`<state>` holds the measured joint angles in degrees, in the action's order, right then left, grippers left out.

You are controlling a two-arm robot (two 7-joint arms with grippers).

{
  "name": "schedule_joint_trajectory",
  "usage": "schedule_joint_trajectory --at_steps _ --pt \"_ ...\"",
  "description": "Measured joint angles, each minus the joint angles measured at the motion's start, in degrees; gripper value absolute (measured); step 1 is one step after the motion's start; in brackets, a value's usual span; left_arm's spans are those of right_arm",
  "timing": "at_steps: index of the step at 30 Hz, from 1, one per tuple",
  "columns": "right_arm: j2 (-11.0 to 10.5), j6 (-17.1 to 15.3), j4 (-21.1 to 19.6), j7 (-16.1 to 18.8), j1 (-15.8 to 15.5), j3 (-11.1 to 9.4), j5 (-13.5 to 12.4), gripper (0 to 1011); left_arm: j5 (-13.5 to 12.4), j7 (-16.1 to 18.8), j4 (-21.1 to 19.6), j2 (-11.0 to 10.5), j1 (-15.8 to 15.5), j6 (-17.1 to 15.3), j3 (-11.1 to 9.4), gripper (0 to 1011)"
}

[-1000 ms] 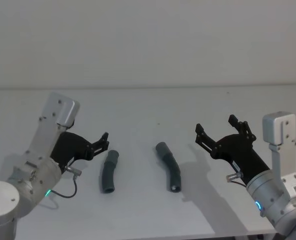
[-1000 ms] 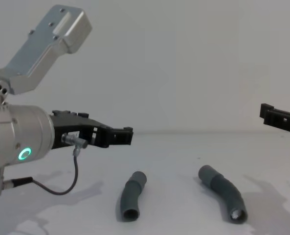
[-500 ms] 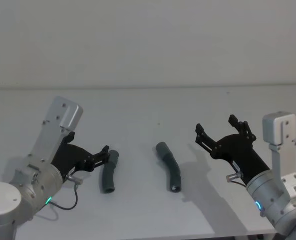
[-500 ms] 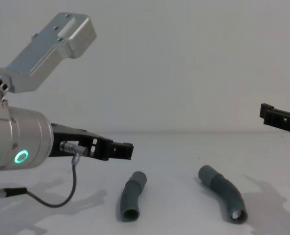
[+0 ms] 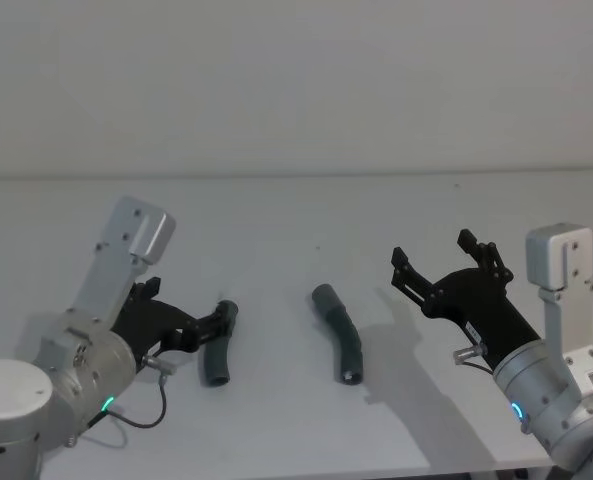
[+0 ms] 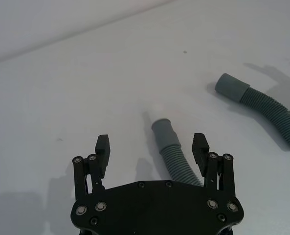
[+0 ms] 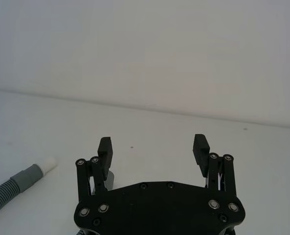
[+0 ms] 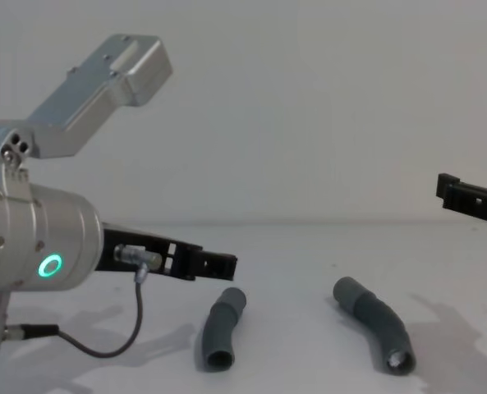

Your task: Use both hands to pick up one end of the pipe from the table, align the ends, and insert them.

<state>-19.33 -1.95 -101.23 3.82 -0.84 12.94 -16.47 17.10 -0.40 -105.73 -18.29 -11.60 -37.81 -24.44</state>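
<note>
**Black two-finger left gripper [image 5: 214, 322] spread wide at the dark grey ribbed left hose piece [image 5: 216, 358]**

Two short, curved hose pieces lie on the wide, plain white matte table [image 5: 276, 215], well apart and roughly parallel. The left hose piece runs away from the robot, with its open near end facing the chest camera.

The left gripper sits on a thick silver arm with a green ring light and reaches in low from the left. In the left wrist view, the piece's smooth round far cuff [image 6: 163, 131] lies between the two widely parted fingertips, nearer one of them. The ribbed part runs on beneath the gripper's body. In the chest view the fingertips sit just above that far end. I cannot tell whether they touch it.

The dark grey ribbed right hose piece [image 5: 340, 332] lies near the table's middle with nothing touching it. In the right wrist view, the left piece's far cuff ends in a short white tip [image 7: 49, 164].

The black two-finger right gripper [image 5: 433, 252] hangs above the table, to the right of that piece and well apart from it. Its fingers are also spread wide and hold nothing.
</note>
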Motion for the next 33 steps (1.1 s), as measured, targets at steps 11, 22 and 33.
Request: schedule_joint_trajectory --at_steps 11,22,33 --pt "0.0 0.0 0.0 0.0 0.0 0.0 0.0 1002 0.6 -0.9 2.1 1.8 -1.4 -3.0 -0.5 1001" --pt "0.0 0.0 0.0 0.0 0.0 0.0 0.0 1002 -0.3 -1.3 4.4 2.9 -3.4 -4.9 -2.1 1001" --pt "0.0 0.0 0.0 0.0 0.0 0.0 0.0 1002 -1.4 -1.4 6.8 4.5 -5.2 -6.1 -3.3 1001"
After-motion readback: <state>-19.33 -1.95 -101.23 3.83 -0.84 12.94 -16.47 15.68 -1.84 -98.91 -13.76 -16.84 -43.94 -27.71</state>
